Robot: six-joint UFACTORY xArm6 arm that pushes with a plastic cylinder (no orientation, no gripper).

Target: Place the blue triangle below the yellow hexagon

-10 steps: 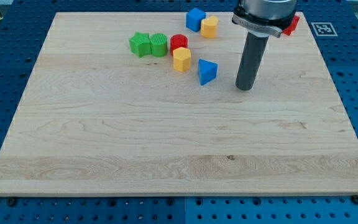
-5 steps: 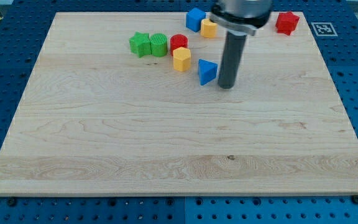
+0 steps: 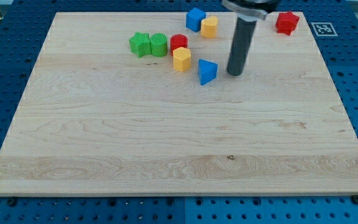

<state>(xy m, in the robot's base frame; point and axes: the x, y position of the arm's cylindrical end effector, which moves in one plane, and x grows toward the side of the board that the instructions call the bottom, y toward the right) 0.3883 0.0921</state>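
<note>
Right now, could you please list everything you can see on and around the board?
blue triangle: one, blue, upper middle of the board
yellow hexagon: one, yellow, left of the blue triangle
red cylinder: one, red, just above the yellow hexagon
green blocks: two, green, side by side, left of the red cylinder
blue cube: one, blue, top edge
yellow block: one, yellow, beside the blue cube
red block: one, red, top right
wooden board: one, light wood
my tip: one, dark rod, right of the blue triangle, apart from it

I saw the pale wooden board (image 3: 166, 143) carrying eight blocks near the view's top: a green star (image 3: 140, 44) touching a green cylinder (image 3: 158, 45), a red cylinder (image 3: 178, 43) above a yellow hexagon (image 3: 181, 60), a blue triangle (image 3: 207, 71), a blue cube (image 3: 196, 19) beside another yellow block (image 3: 209, 27), and a red block (image 3: 286, 22) apart.
</note>
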